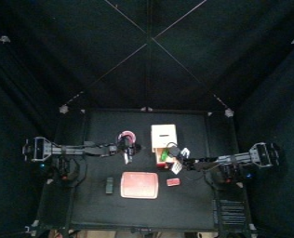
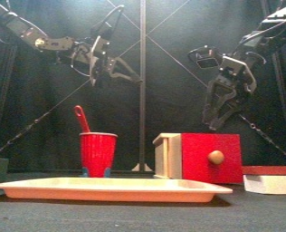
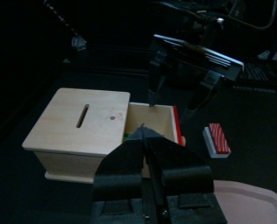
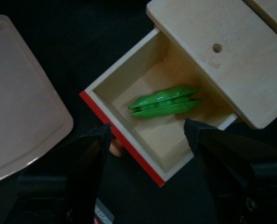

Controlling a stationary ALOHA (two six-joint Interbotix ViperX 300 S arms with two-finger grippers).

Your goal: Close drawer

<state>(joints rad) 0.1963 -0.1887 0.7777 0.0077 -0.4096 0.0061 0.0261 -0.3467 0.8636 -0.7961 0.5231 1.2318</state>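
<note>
— Two grippers noted over the black table [image 1: 98, 209], largest thing first?
— Started there, yes. Found the pink tray [image 2: 109, 188] next, lying flat off to one side of the right gripper [image 4: 147, 153] and nearer the table's front than the left gripper [image 3: 152, 166].
— And the cream box unit [image 3: 80, 122]?
— Stood just ahead of the left gripper, with a slot in its pale top. Sat beyond the right gripper's jaws as well.
— Located the drawer [image 4: 141, 114]?
— Stood out of the box unit, open, directly beneath the right gripper. Showed a red front with a round wooden knob [image 2: 214, 158].
— Checked the right gripper's state?
— Spread wide, one jaw to either side of the drawer's red front, holding nothing. Hung clear above the drawer, going by the front view.
— Left gripper?
— Hung high and back from the drawer, jaws narrowed to a small gap, nothing between them.
— Anything smaller?
— Spotted a red cup [image 2: 99, 154] below the left gripper, something red standing in it. Saw a small red block [image 3: 217, 138] beside the drawer, just past the right gripper. Found a green object [image 4: 165, 101] lying inside the drawer, ahead of the right gripper's jaws.
</note>
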